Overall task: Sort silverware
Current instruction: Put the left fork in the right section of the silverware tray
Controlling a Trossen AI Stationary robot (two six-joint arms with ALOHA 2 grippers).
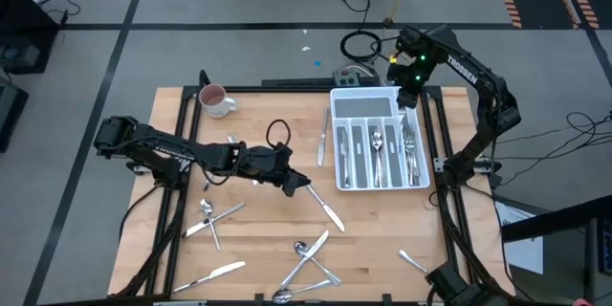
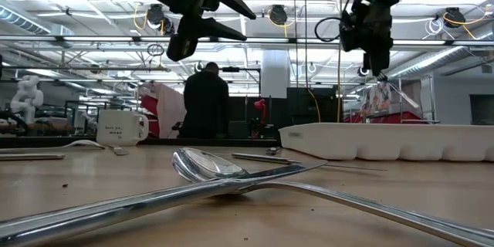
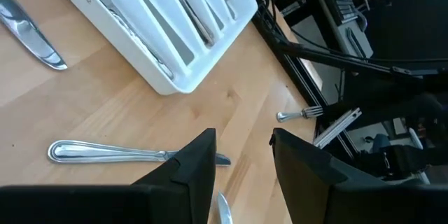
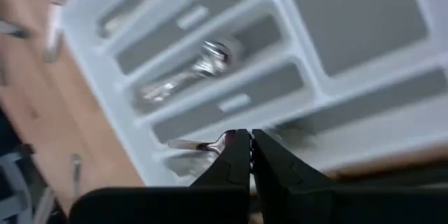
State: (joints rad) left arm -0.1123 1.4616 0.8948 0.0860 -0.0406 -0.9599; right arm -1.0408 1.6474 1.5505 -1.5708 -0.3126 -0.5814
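Poised mid-frame above a table knife (image 1: 325, 207) on the wooden surface (image 1: 258, 239), left gripper (image 1: 297, 184) open and empty, right gripper (image 1: 409, 96) pinching a fork (image 4: 199, 145) over the cutlery tray (image 1: 341, 139), liable to miss its slot.

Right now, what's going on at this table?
Mid-sort of silverware. The right hand hangs over the far end of the white tray, shut on a slim utensil above its slots. The left hand is open above the table's middle, empty, near a knife. Forks and spoons lie loose along the near side; a mug stands at the far left.
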